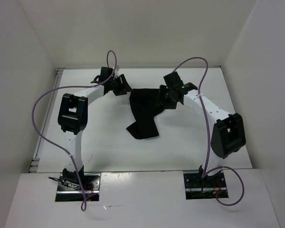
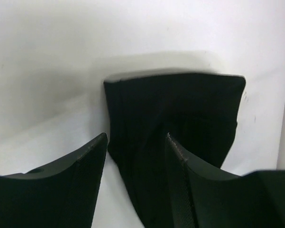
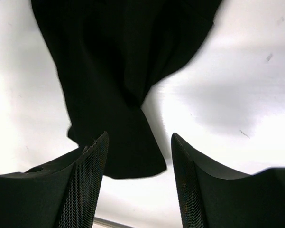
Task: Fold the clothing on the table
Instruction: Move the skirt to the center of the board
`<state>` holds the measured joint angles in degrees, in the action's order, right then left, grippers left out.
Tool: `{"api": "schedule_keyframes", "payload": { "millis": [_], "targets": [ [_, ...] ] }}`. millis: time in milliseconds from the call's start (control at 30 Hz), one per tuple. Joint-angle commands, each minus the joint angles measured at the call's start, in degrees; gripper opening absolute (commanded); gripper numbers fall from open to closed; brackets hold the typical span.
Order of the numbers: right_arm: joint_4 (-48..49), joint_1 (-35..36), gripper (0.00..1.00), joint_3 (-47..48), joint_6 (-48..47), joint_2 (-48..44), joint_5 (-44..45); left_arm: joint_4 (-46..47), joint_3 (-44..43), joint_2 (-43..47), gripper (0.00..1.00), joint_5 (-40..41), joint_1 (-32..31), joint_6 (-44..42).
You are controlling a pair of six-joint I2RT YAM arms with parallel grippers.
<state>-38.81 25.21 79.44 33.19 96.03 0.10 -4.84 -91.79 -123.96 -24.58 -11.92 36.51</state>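
clothing bunched overhead, straight edge left wrist

Clothing lies mid-table, crumpled. Upper part is broad; lower part narrows to flap pointing toward near-left.
Left gripper at garment's upper left edge, contact not resolvable from above.
Right gripper overlaps garment's upper right corner. Finger gaps not readable in this view.
Both arms bent inward from bases, left elbow and right elbow out to sides.
Purple cable loops along each arm.
White walls on three sides.
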Motion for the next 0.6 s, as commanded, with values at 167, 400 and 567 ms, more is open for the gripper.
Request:
{"api": "schedule_keyframes", "payload": {
  "millis": [167,400,567],
  "targets": [
    [-4.6,0.2,0.61,-3.7,1.0,-4.0,2.6,-2.4,-8.5,-6.0,0.56,10.1,-3.3,-2.7],
    [-5.8,0.2,0.61,-3.7,0.5,-6.1,3.7,-6.2,-12.9,-9.4,0.36,14.6,-6.4,-4.9],
    [-5.8,0.2,0.61,-4.4,0.5,-7.2,5.4,-7.1,-14.2,-7.4,0.00,11.1,-9.3,-5.4]
  ]
}}
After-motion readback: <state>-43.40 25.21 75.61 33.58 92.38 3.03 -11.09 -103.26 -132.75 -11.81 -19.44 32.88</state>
